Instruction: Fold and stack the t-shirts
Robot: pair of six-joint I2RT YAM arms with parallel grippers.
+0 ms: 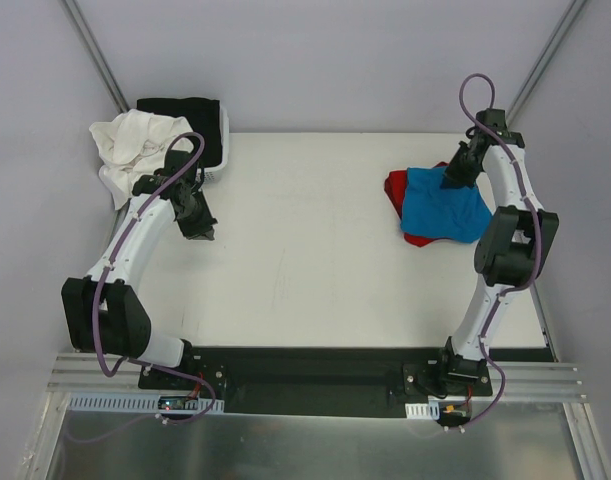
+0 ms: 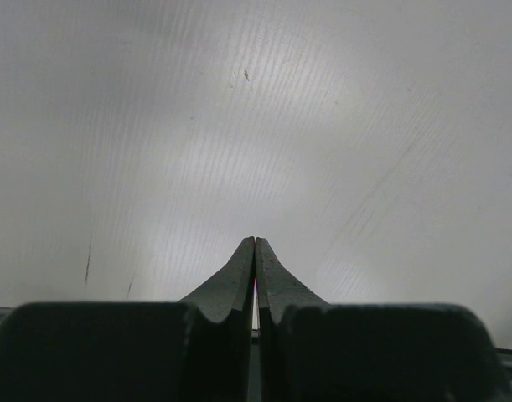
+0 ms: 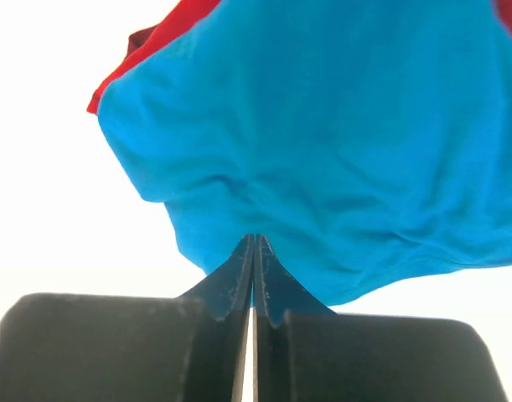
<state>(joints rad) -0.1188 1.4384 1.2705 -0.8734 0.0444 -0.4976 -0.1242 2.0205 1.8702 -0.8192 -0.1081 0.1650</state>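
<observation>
My left gripper [image 2: 255, 248] is fully closed and holds nothing; under its tips is only the bare table [image 2: 239, 126]. My right gripper [image 3: 254, 244] is also pressed together and empty. It is just above the blue t-shirt [image 3: 339, 151], which lies on the red t-shirt [image 3: 168, 33]. The white t-shirt [image 1: 125, 145] is heaped to the far left of my left gripper.
</observation>
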